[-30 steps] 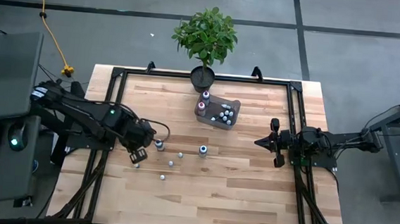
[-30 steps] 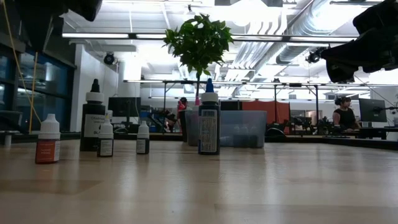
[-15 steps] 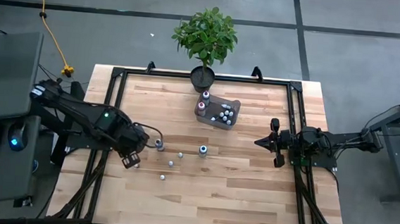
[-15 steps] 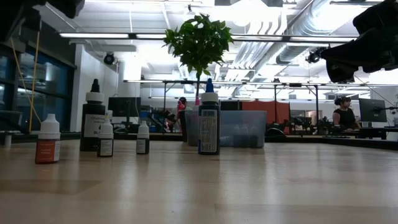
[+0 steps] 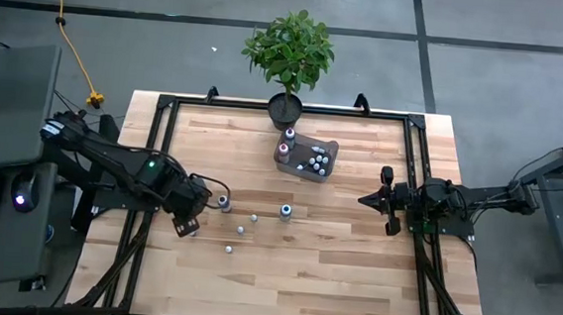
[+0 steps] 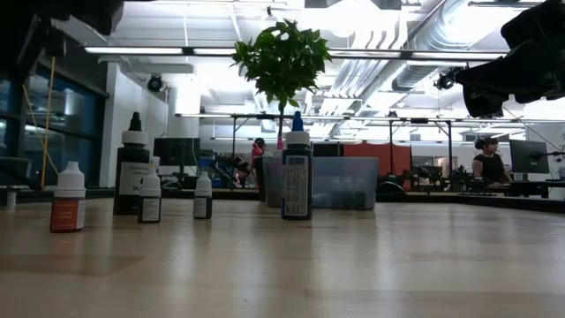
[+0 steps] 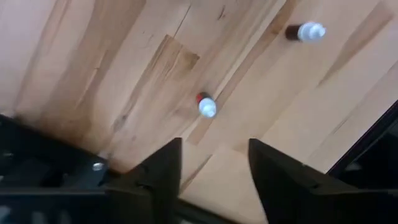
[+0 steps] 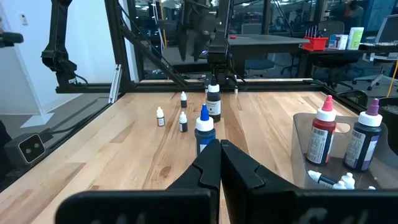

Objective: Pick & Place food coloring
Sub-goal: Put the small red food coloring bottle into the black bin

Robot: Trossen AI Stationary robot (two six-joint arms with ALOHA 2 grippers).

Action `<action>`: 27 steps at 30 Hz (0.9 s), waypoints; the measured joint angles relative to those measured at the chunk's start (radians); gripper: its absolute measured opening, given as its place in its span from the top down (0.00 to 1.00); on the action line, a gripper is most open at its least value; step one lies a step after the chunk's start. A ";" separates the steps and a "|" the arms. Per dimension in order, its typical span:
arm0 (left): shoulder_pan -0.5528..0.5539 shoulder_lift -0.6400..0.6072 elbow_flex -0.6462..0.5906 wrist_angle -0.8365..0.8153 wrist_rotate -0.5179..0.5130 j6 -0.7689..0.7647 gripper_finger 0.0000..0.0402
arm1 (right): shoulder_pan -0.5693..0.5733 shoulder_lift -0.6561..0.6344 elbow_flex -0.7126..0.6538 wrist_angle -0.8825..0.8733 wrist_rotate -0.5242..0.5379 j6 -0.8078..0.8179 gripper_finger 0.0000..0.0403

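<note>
Several food coloring bottles stand upright on the wooden table, left of its middle: a tall dark one (image 5: 224, 203), a blue-capped one (image 5: 285, 210) and four tiny white-capped ones (image 5: 240, 230). More bottles sit in the clear bin (image 5: 328, 149), among them a red-capped one (image 8: 324, 127) and a purple-capped one (image 8: 367, 134). My left gripper (image 5: 188, 227) hangs open over the table's left part. The red-labelled tiny bottle (image 7: 205, 106) stands just beyond its fingertips (image 7: 176, 149), untouched. My right gripper (image 5: 362, 198) waits shut at the table's right side, pointing left.
A potted plant (image 5: 289, 54) stands at the table's far edge, just behind the bin. A black metal frame (image 5: 166, 110) runs round the tabletop. Bare wood (image 5: 333, 270) lies along the near half and the right of the loose bottles.
My left gripper has drawn back from the loose bottles toward the table's left edge and a little toward the near edge. The bottles stand where they were.
</note>
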 joint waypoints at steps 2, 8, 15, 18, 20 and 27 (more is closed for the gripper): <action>0.000 0.000 -0.019 0.041 -0.005 -0.045 0.49 | 0.000 0.000 0.000 0.000 0.000 0.000 1.00; -0.015 0.004 -0.073 0.077 -0.039 -0.146 0.39 | 0.000 0.000 0.000 0.000 0.000 0.000 1.00; -0.086 0.004 -0.167 0.197 -0.054 -0.236 0.40 | 0.000 0.000 0.000 0.000 0.000 0.000 1.00; -0.118 0.004 -0.204 0.220 -0.033 -0.272 0.40 | 0.000 0.000 0.000 0.000 0.000 0.000 1.00; -0.143 0.003 -0.219 0.214 -0.035 -0.296 0.40 | 0.000 0.000 0.000 0.000 0.000 0.000 1.00; -0.210 0.011 -0.257 0.232 -0.062 -0.342 0.40 | 0.000 0.000 0.000 0.000 0.000 0.000 1.00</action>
